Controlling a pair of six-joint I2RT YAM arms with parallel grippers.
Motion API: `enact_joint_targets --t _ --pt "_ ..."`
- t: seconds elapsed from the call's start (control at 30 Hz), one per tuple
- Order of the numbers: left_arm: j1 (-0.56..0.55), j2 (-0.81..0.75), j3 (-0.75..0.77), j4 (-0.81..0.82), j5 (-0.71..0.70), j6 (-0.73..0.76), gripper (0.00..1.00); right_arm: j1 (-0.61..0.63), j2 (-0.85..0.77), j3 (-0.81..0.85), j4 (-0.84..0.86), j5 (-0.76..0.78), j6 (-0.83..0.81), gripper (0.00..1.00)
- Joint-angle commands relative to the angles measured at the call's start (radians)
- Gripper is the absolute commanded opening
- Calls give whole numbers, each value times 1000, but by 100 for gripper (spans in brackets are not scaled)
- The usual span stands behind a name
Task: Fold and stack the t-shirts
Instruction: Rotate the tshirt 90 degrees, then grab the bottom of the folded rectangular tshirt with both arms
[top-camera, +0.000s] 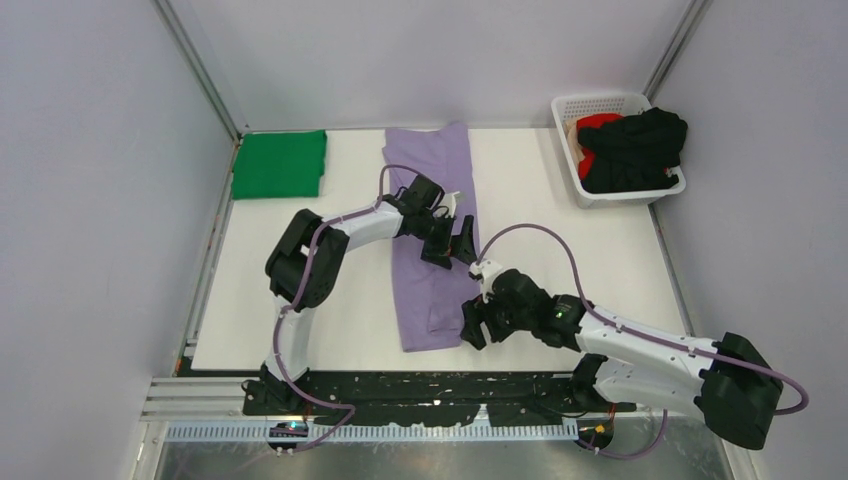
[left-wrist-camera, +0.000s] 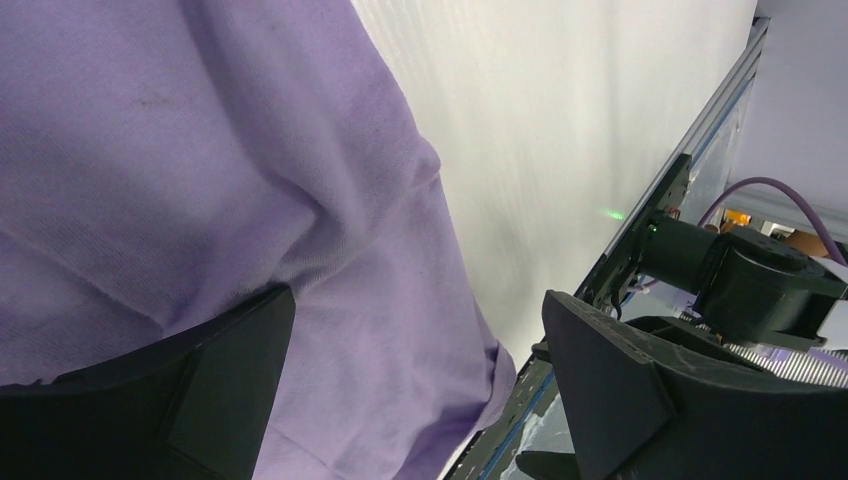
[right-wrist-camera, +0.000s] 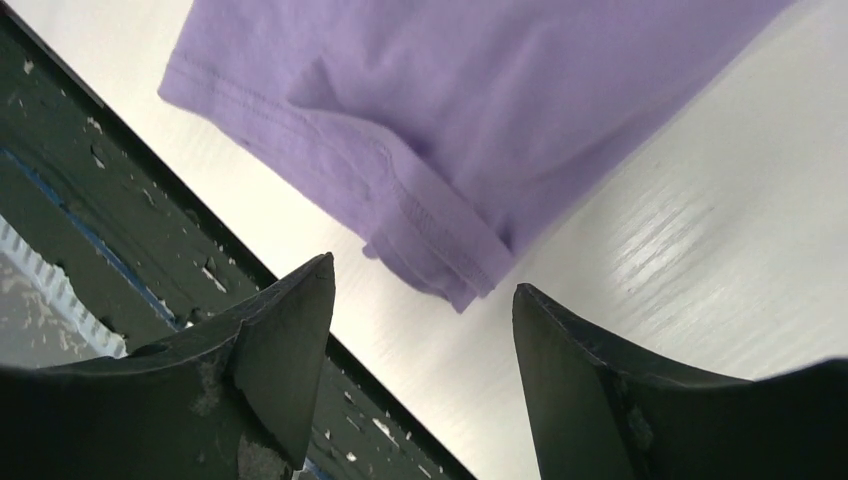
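White desk (top-camera: 560, 250), grey walls on three sides. The lavender t-shirt (top-camera: 418, 290) lay mid-desk as a narrow strip, its long axis running from the far edge to the near edge. The green t-shirt (top-camera: 279, 164) sat folded at the far left corner. The black t-shirt (top-camera: 640, 145) and red t-shirt (top-camera: 597, 122) were heaped in the white basket (top-camera: 600, 100), far right.

Your right claw (right-wrist-camera: 420, 300) was the one nearer the strip's near end. It hung low beside the near right corner, jaws apart and empty, with the hemmed corner just ahead of the gap. That arm lay low, reaching leftward along the near edge.

Your left claw (left-wrist-camera: 415, 370) hovered at the strip's right edge, about midway along, spread wide and gripping nothing. One finger was over cloth, the other out past the edge. Its elbow was cocked left and its forearm angled across to the right.

Judgement: the fold probably ran along the long axis, near end toward far. Your right claw needed to ease forward and down onto that hem.
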Motion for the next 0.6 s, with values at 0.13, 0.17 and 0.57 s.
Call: enact_joint_targets --t 0.13,0.17,0.57 --pt "3 11 -7 14 45 71 99 -54 133 36 218 -93 -45 70" --pt "4 9 -7 13 44 72 100 -54 157 41 219 -117 -49 69" --pt "4 5 12 9 33 79 100 -28 125 21 71 -333 -37 56"
